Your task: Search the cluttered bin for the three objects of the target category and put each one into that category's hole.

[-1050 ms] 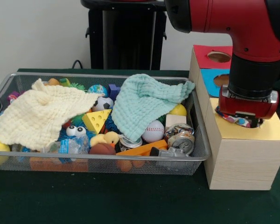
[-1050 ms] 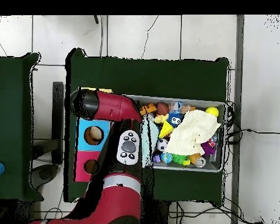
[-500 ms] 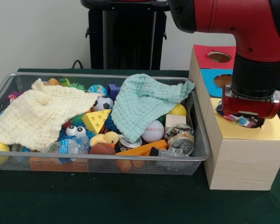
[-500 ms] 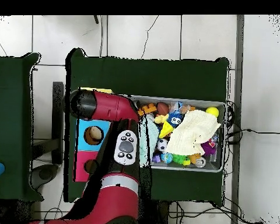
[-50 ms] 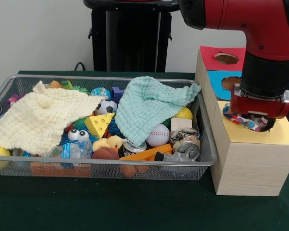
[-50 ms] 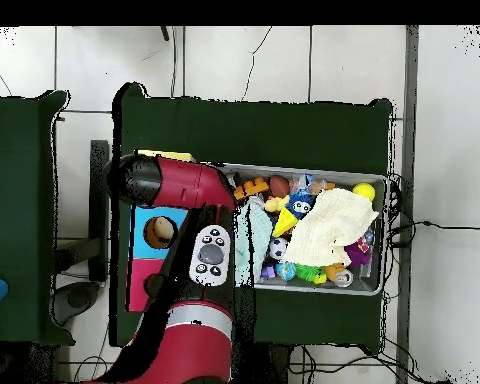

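Left of the pale wooden sorting box (image 5: 241, 159), the wire mesh bin (image 5: 101, 169) holds two muslin cloths, one cream (image 5: 38, 118) and one mint green (image 5: 151, 106), over toys and several cans. On the box's yellow panel, the red and black gripper (image 5: 254, 120) sits over a multicoloured patterned cloth (image 5: 241, 120) at the hole; I cannot tell whether its fingers are apart or together. This looks like the drop-in step; next the cloth must clear the hole.

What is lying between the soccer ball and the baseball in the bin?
In the front view, the mint cloth hangs between the soccer ball and the baseball.
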Tool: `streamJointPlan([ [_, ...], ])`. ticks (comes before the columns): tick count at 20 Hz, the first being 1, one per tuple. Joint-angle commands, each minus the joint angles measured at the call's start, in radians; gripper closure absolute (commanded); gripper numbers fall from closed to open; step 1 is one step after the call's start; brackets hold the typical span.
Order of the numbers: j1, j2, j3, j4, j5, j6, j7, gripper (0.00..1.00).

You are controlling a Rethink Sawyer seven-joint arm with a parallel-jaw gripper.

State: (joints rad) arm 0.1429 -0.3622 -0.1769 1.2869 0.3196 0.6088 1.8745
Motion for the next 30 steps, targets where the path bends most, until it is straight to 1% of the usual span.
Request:
streamJointPlan([
  [1, -0.016, -0.044, -0.018, 0.079, -0.01, 0.167, 0.201, 0.0],
  [8, -0.018, -0.046, -0.018, 0.08, -0.01, 0.168, 0.199, 0.0],
  [14, -0.021, -0.032, -0.011, 0.088, -0.011, 0.131, 0.194, 0.0],
  [16, -0.013, -0.031, -0.023, 0.083, -0.031, 0.111, 0.179, 0.0],
  [17, -0.014, -0.032, -0.021, 0.087, -0.027, 0.112, 0.181, 1.0],
  [21, -0.005, -0.026, -0.026, 0.079, -0.029, 0.098, 0.185, 1.0],
  [24, -0.007, -0.025, -0.028, 0.073, -0.02, 0.118, 0.192, 1.0],
  [30, -0.004, -0.056, -0.019, 0.116, -0.006, 0.116, 0.201, 1.0],
])
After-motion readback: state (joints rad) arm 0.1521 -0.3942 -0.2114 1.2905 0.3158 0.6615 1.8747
